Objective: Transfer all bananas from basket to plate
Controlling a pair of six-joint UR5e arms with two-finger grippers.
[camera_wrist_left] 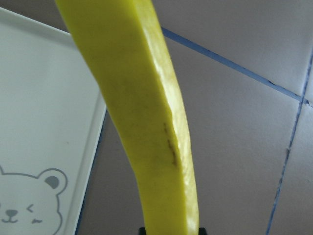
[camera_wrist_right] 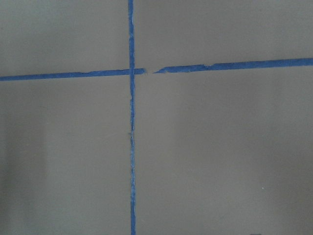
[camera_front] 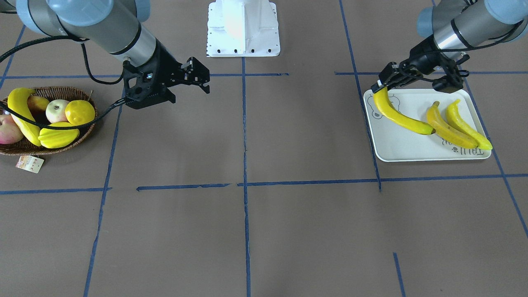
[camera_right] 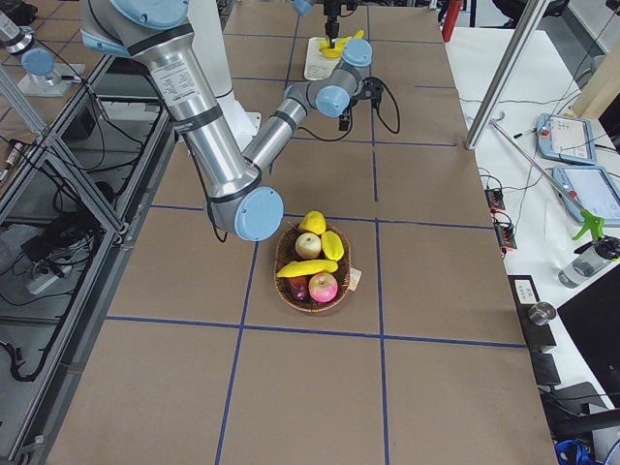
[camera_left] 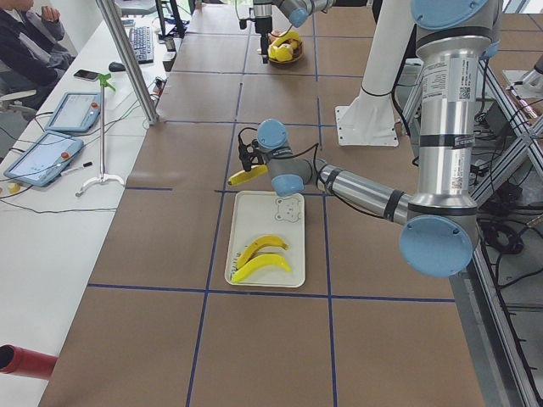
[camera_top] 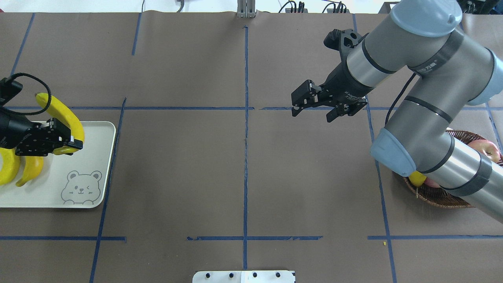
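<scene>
Hovering over the flat rectangular off-white plate with the grey bear print [camera_front: 396, 148], the left gripper [camera_front: 383, 84] is clamping one long curved glossy yellow banana [camera_front: 402, 119] by its end. Its long axis is running away from the robot, roughly alongside the two yellow bananas [camera_front: 449, 130] lying on the plate's outer half, and it is riding right above the plate's inner edge, so I'd judge the drop wants a nudge outward.

Across the table the right gripper [camera_front: 202, 80] is hanging empty, fingers spread, just beside the shallow dark-brown woven wicker basket [camera_front: 88, 131]. It is the nearer one to the last banana [camera_front: 16, 108], lying there among a ridged starfruit [camera_front: 57, 136], a lemon [camera_front: 80, 111] and apples [camera_front: 55, 110].

Overhead, the right arm [camera_top: 436, 67] is hiding most of the basket. Whether the held banana's free tip is touching the plate, I cannot tell.
</scene>
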